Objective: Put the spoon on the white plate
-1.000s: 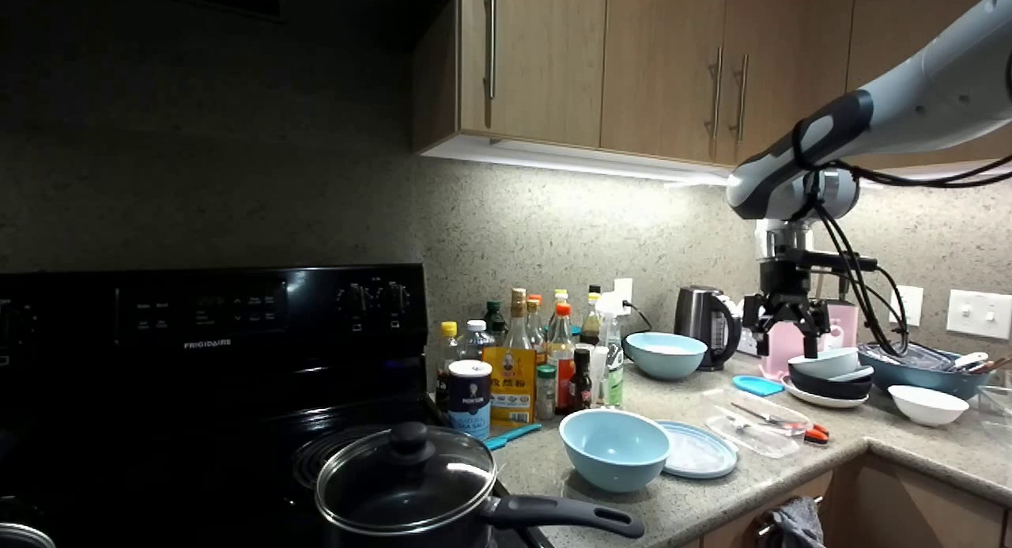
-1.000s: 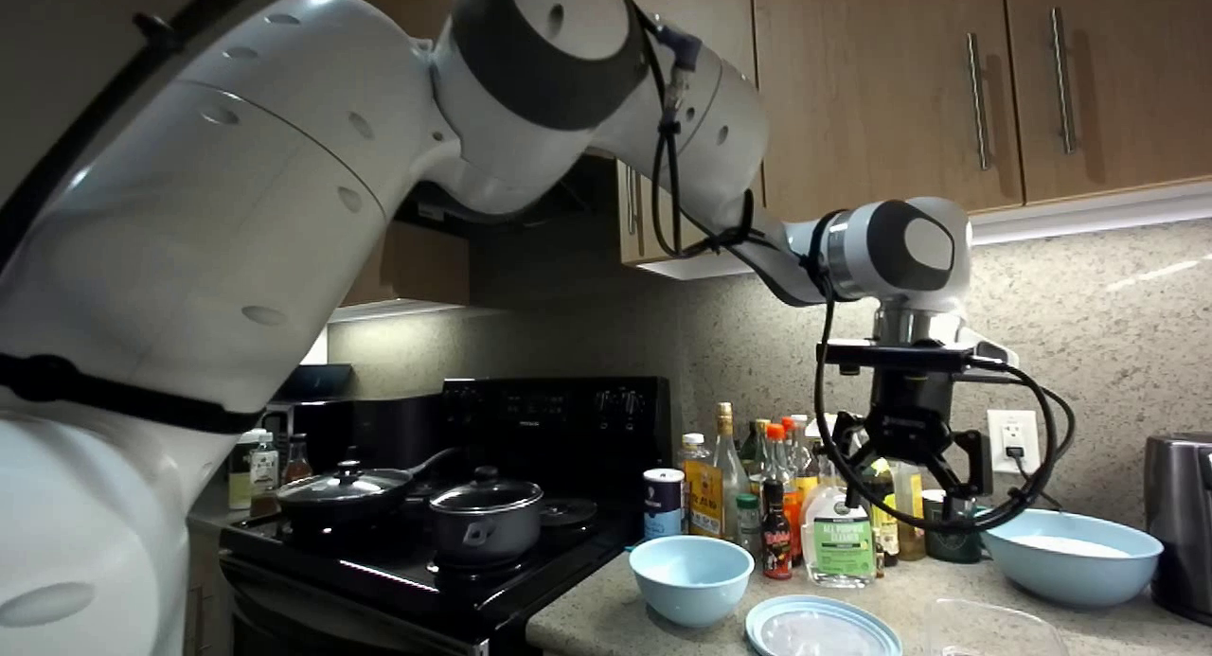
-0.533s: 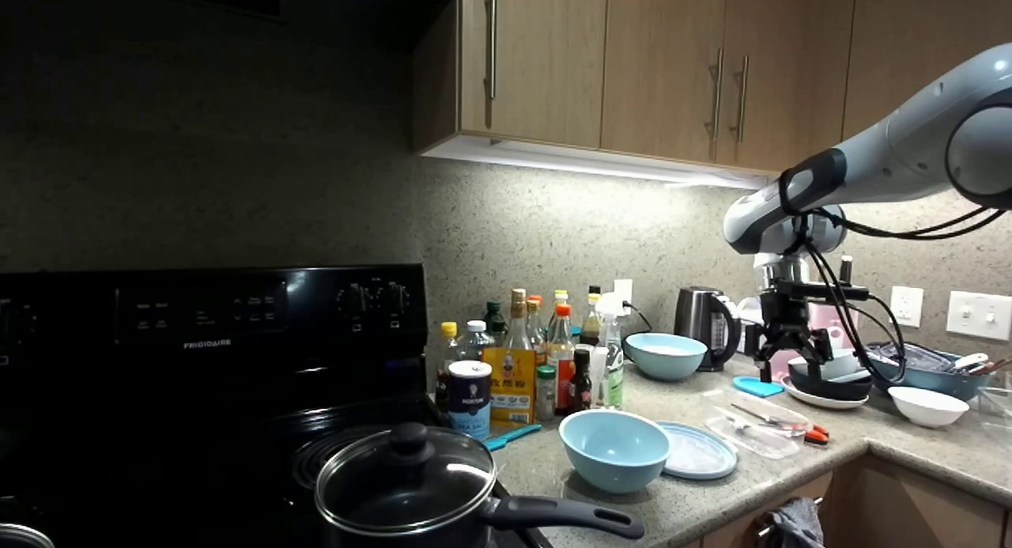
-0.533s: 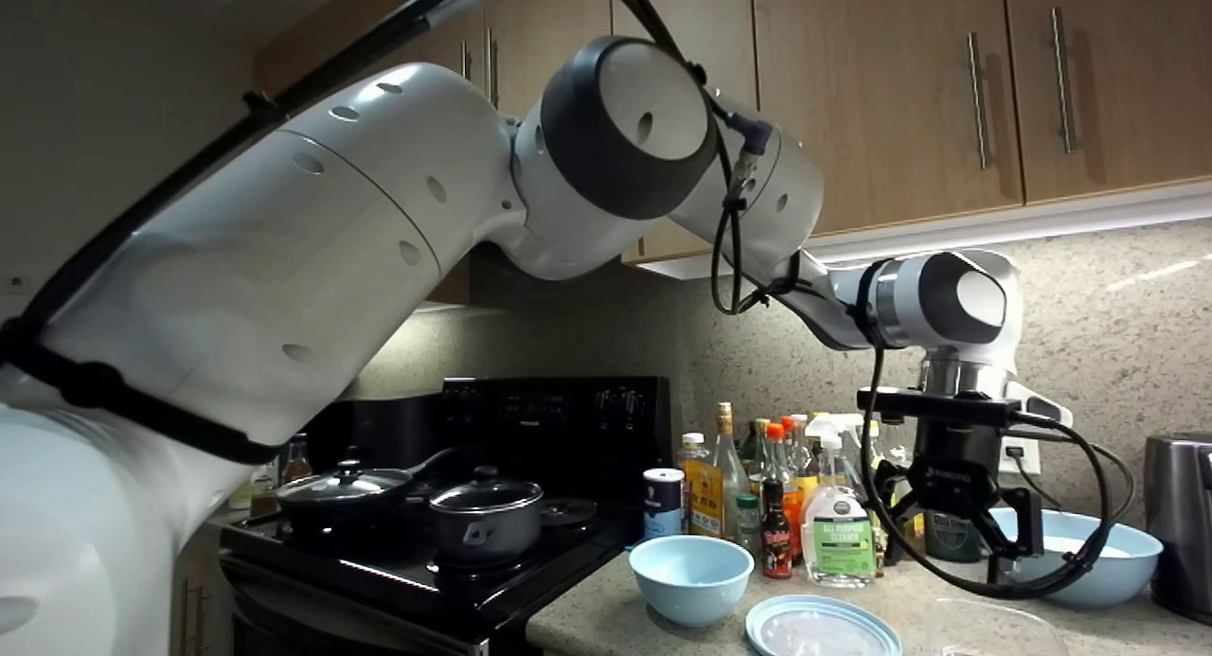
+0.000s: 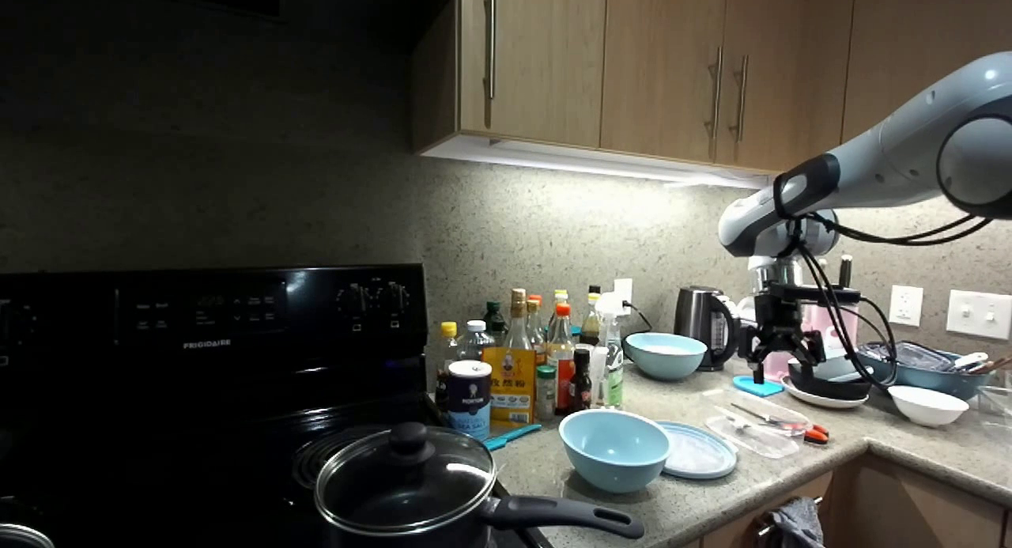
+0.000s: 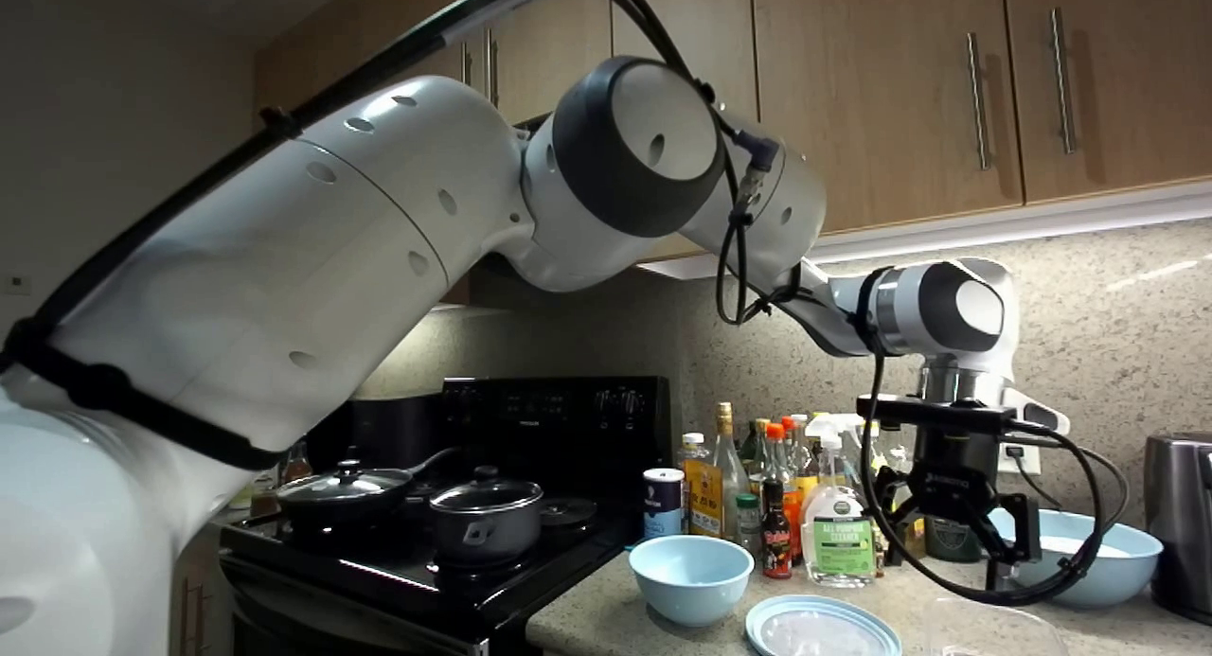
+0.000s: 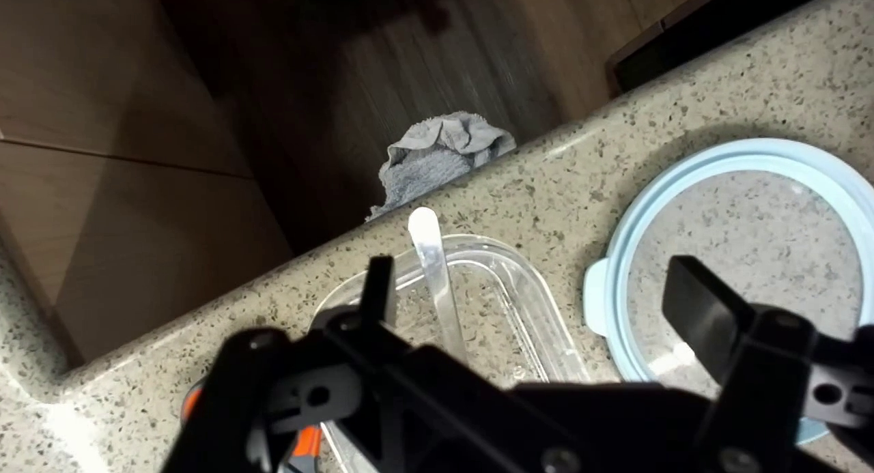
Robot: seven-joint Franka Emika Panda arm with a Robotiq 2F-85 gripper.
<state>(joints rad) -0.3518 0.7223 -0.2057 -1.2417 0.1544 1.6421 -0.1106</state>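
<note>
Black two-fingered gripper [image 7: 537, 297] above the clear plastic container [image 7: 505, 267]; fingers spread well apart and unloaded.

In the wrist view, a slim, shiny spoon-like utensil [image 7: 435, 275] lies partly in the container, its rounded white end projecting past the rim; its other end is hidden behind the gripper, so its type cannot be confirmed. Beside the container, apart from it, lies a round light blue lid [image 7: 737, 248] with a translucent centre. In an exterior view, the thin, round white plate [image 5: 822, 402] sits beyond the container, bearing a black bowl [image 5: 838, 390].
</note>
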